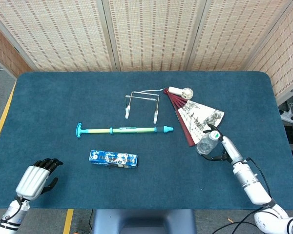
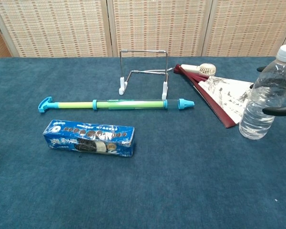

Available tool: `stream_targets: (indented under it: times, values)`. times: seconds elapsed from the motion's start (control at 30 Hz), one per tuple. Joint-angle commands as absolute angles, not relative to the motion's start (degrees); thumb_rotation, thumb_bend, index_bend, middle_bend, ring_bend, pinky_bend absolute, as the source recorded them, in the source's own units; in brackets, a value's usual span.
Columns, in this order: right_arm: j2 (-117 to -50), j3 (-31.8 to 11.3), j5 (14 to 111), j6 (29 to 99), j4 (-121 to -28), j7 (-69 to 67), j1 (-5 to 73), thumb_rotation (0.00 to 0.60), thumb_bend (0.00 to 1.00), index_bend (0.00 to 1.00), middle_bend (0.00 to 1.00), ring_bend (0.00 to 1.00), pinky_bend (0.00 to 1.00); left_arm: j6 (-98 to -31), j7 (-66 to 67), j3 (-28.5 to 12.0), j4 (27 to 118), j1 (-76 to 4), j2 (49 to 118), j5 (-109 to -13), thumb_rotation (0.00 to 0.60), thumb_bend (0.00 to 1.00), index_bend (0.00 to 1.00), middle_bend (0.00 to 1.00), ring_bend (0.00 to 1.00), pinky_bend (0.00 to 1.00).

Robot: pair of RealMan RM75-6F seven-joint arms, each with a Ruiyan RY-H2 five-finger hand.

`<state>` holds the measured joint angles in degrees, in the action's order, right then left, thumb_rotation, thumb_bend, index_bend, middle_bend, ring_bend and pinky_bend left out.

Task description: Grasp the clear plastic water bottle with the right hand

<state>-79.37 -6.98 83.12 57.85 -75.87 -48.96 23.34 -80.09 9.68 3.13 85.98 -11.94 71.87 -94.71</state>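
My right hand (image 1: pixel 223 146) has its fingers (image 2: pixel 280 110) wrapped around the upright water bottle (image 2: pixel 267 98), beside the folding fan (image 1: pixel 198 119). My left hand (image 1: pixel 36 178) rests near-left, holding nothing, fingers loosely apart.

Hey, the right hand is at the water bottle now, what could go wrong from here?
The water bottle stands upright and looks nearly empty, so a push from the right hand might tip it. It stands just beside the open paper fan, so a fall or drag could catch that. Only dark fingers show around it at the frame's edge, so the grip may be partial.
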Motion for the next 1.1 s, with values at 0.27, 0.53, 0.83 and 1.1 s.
stream_targets:
  times: [0.27, 0.53, 0.83, 1.1]
  values:
    - [-82.44, -8.43, 79.95, 61.19, -73.25, -43.75, 22.31, 0.600, 0.29, 0.60, 0.59, 0.45, 0.49, -79.66, 9.87, 3.21, 86.01, -11.97, 71.93, -94.52, 0.600, 0.36, 0.29, 0.28, 0.26, 0.41]
    - [-81.46, -7.10, 87.41, 70.81, -75.83, -41.75, 20.90, 0.600, 0.35, 0.67, 0.63, 0.50, 0.53, -79.25, 9.85, 3.18, 86.11, -12.06, 71.91, -94.20, 0.600, 0.36, 0.29, 0.28, 0.26, 0.41]
    - [-70.03, -0.63, 99.05, 69.96, -84.20, -50.64, 24.59, 0.600, 0.35, 0.69, 0.65, 0.52, 0.55, -79.53, 9.98, 3.27, 86.06, -12.00, 71.89, -94.55, 0.600, 0.36, 0.29, 0.28, 0.26, 0.41]
    - [-76.89, -6.23, 89.38, 74.08, -78.84, -13.07, 21.35, 0.600, 0.35, 0.70, 0.65, 0.52, 0.55, -79.36, 10.11, 3.29, 86.02, -12.04, 71.92, -94.50, 0.600, 0.36, 0.29, 0.28, 0.26, 0.41]
